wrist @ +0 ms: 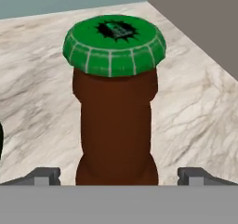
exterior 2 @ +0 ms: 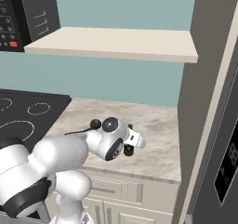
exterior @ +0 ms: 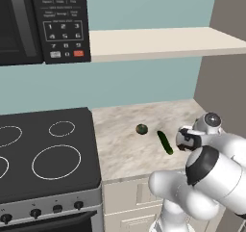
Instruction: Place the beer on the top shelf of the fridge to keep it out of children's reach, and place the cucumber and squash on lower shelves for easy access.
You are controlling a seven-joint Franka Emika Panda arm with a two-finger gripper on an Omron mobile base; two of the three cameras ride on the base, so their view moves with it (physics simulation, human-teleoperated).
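Observation:
The beer (wrist: 116,125), a brown bottle with a green cap, stands upright on the marble counter (wrist: 37,79), very close in the hand view. My gripper (wrist: 119,176) is open, and its fingertips (wrist: 44,175) flank the bottle's neck on both sides without touching it. In the right base view the hand (exterior 2: 132,141) covers the bottle's middle, and the beer's base (exterior 2: 128,149) shows below it. The round olive squash (exterior: 141,129) and the long dark green cucumber (exterior: 165,142) lie on the counter left of the hand. The grey fridge (exterior 2: 204,88) rises at the right; its shelves are hidden.
A black stovetop (exterior: 45,154) adjoins the counter on the left, with a microwave (exterior: 43,21) above it. A cream wall shelf (exterior: 158,42) hangs over the counter. The fridge's side wall (exterior: 226,82) closes off the counter's right end.

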